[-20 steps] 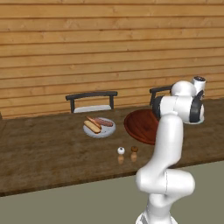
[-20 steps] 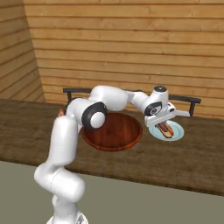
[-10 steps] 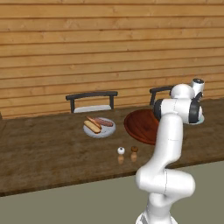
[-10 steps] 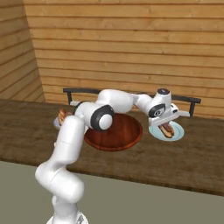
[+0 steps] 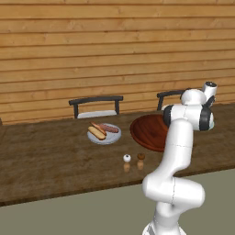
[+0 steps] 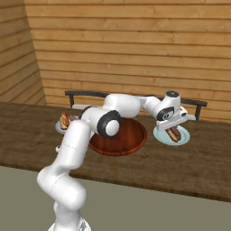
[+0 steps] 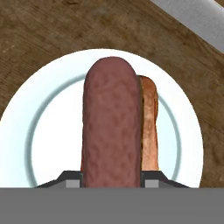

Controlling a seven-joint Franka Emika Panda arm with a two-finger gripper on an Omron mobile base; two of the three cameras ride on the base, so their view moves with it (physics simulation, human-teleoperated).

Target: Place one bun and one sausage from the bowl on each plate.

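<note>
Jaws closed on a sausage (image 7: 112, 127), gripped at its near end; the two finger tips sit tight against either side at the bottom of the hand view. Sausage points away from the hand, over the middle of the right-hand plate (image 7: 48, 131). A bun (image 7: 148, 127) lies on that plate, just beside the sausage. Cannot tell whether the sausage touches the plate yet.

Right base view: gripper (image 6: 173, 127) low over this plate (image 6: 182, 136), just right of the bowl (image 6: 131, 140). The bowl looks empty.

Left base view: other plate (image 5: 110, 137) left of the bowl (image 5: 147, 133), already carrying a bun (image 5: 96, 133) and sausage (image 5: 108, 128). Salt and pepper shakers (image 5: 133, 161) near the table's front edge.

Judgement: last item of the task, about to be set down.

Risks: released too high, the sausage may roll off the shallow rim or nudge the bun off; lifting away with the fingers only partly apart could drag it along.
</note>
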